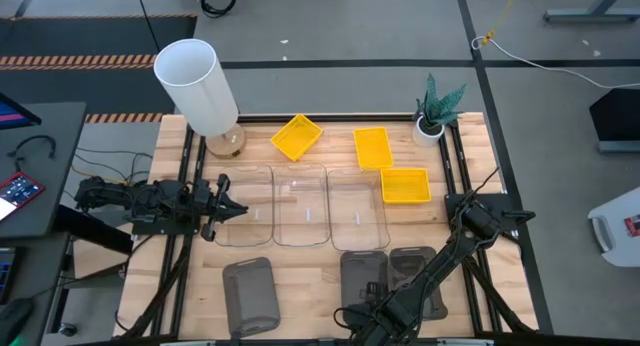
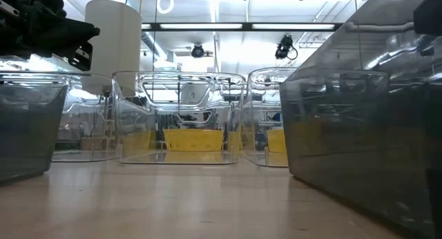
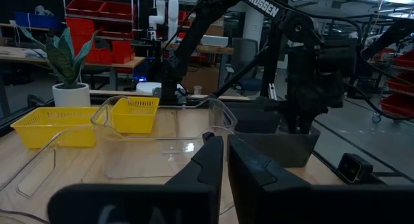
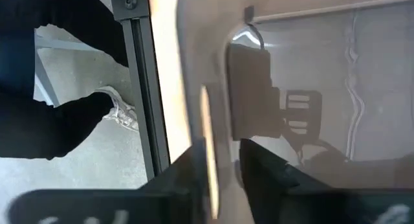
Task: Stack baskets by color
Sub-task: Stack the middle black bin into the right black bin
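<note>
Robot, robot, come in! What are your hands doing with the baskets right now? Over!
Left gripper shut, empty, beside the clear baskets. Right gripper closing over the rim of a grey basket. Yellow baskets untouched. Nothing blocking.

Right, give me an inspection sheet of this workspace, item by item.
Surface: light wooden table.
Job's things: three yellow plastic baskets, three clear plastic baskets, three dark grey plastic baskets, all unstacked.
Clutter: tall white cylinder; small potted plant.
Grippers: left gripper shut, at a clear basket's edge; right gripper closing on a grey basket's rim.
Cables: white cable on floor.
Surroundings: person's shoe beside table.
</note>
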Controlling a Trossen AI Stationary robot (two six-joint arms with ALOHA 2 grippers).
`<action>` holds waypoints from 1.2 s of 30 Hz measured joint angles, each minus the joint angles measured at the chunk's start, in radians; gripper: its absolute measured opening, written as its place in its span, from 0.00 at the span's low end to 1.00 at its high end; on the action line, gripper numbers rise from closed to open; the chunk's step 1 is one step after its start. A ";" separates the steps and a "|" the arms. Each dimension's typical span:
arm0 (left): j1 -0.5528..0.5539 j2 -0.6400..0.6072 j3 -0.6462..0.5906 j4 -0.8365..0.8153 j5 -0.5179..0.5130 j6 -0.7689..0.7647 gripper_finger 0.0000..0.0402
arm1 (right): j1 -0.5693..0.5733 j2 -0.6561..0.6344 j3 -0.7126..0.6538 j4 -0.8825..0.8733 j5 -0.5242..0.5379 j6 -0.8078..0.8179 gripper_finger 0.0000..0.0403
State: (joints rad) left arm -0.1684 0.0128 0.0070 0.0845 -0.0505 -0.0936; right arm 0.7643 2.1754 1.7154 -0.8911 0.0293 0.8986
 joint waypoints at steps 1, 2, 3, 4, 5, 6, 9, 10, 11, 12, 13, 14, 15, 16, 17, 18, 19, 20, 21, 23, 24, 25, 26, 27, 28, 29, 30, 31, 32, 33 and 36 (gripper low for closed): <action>0.000 0.000 0.000 0.000 0.000 0.000 0.06 | 0.000 0.000 -0.001 0.000 0.000 0.000 0.19; 0.000 0.000 0.000 0.000 0.000 0.000 0.06 | 0.000 0.000 -0.001 0.001 0.000 -0.001 0.15; 0.000 0.000 0.000 0.000 0.000 0.000 0.06 | -0.001 0.000 -0.001 0.000 0.000 -0.005 0.12; 0.000 0.000 0.000 0.000 0.000 0.000 0.07 | -0.002 0.000 -0.001 -0.002 0.001 -0.008 0.08; 0.000 0.000 0.000 0.000 0.000 0.000 0.07 | -0.002 0.000 -0.001 -0.003 -0.001 -0.013 0.04; 0.000 0.000 0.000 0.000 0.000 0.000 0.07 | -0.002 0.000 -0.001 -0.002 -0.004 -0.014 0.03; 0.000 0.000 0.000 0.000 0.000 0.000 0.08 | -0.003 0.000 -0.001 -0.001 -0.012 -0.006 0.04; 0.000 0.000 0.000 0.000 0.000 0.000 0.08 | -0.003 0.000 -0.001 0.000 -0.014 -0.004 0.04; 0.000 0.000 0.000 0.000 0.000 0.000 0.08 | -0.003 0.000 -0.001 0.000 -0.015 -0.003 0.04; 0.000 0.000 0.000 0.000 0.000 0.000 0.08 | -0.003 0.000 -0.001 0.000 -0.015 -0.003 0.04; 0.000 0.000 0.000 0.000 0.000 0.000 0.08 | -0.003 0.000 -0.001 0.000 -0.015 -0.003 0.03; 0.000 0.000 0.000 0.000 0.000 0.000 0.08 | -0.003 0.000 -0.001 0.000 -0.016 -0.004 0.02; 0.000 0.000 0.000 0.000 0.000 0.000 0.07 | -0.003 0.000 -0.001 0.000 -0.018 -0.004 0.02; 0.000 0.000 0.000 0.000 0.000 0.000 0.07 | -0.003 0.000 -0.001 0.000 -0.019 -0.004 0.02; 0.000 0.000 0.000 0.000 0.000 0.000 0.07 | -0.003 0.000 -0.001 0.000 -0.019 -0.004 0.02; 0.000 0.000 0.000 0.000 0.000 0.000 0.06 | -0.003 0.000 -0.001 0.000 -0.019 -0.003 0.02; 0.000 0.000 0.000 0.000 0.000 0.000 0.06 | -0.003 0.000 -0.001 0.000 -0.019 -0.003 0.02; 0.000 0.000 0.000 0.000 0.000 0.000 0.07 | -0.003 0.000 -0.001 0.000 -0.019 -0.002 0.02; 0.000 0.000 0.000 0.000 0.000 0.000 0.07 | -0.003 0.000 -0.001 0.000 -0.020 -0.001 0.02; 0.000 0.000 0.000 0.000 0.000 0.001 0.08 | -0.003 0.000 -0.001 0.001 -0.020 -0.001 0.02; 0.000 0.000 0.000 0.000 0.000 0.000 0.08 | -0.003 0.000 -0.001 0.001 -0.020 -0.001 0.02; 0.000 0.000 0.000 0.000 0.000 0.000 0.08 | -0.003 0.000 -0.001 0.001 -0.021 -0.001 0.02; 0.000 0.000 0.000 0.000 0.000 0.001 0.09 | -0.003 0.000 -0.001 0.002 -0.022 -0.001 0.02; 0.000 0.000 0.000 0.000 0.000 0.000 0.09 | -0.003 0.000 -0.001 0.002 -0.022 -0.001 0.02; 0.000 0.000 0.000 0.000 0.000 0.000 0.09 | -0.003 0.000 -0.001 0.002 -0.022 -0.001 0.02; 0.000 0.000 0.000 0.000 0.000 0.000 0.09 | -0.003 0.000 -0.001 0.002 -0.023 -0.001 0.02; 0.000 0.000 0.000 0.000 0.000 0.001 0.09 | -0.003 0.000 -0.001 0.002 -0.023 -0.001 0.02; 0.000 0.000 0.000 0.000 0.000 0.000 0.08 | -0.003 0.000 -0.001 0.002 -0.023 -0.001 0.02; 0.000 0.000 0.000 0.000 0.000 0.000 0.08 | -0.003 0.000 -0.001 0.002 -0.023 0.000 0.02; 0.000 0.000 0.000 0.000 0.000 0.000 0.08 | -0.003 0.000 -0.001 0.002 -0.023 0.000 0.02; 0.000 0.000 0.000 0.000 0.000 0.000 0.07 | -0.003 0.000 -0.001 0.002 -0.024 -0.001 0.02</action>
State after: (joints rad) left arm -0.1684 0.0128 0.0070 0.0845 -0.0507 -0.0933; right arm 0.7612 2.1754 1.7145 -0.8886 0.0055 0.8974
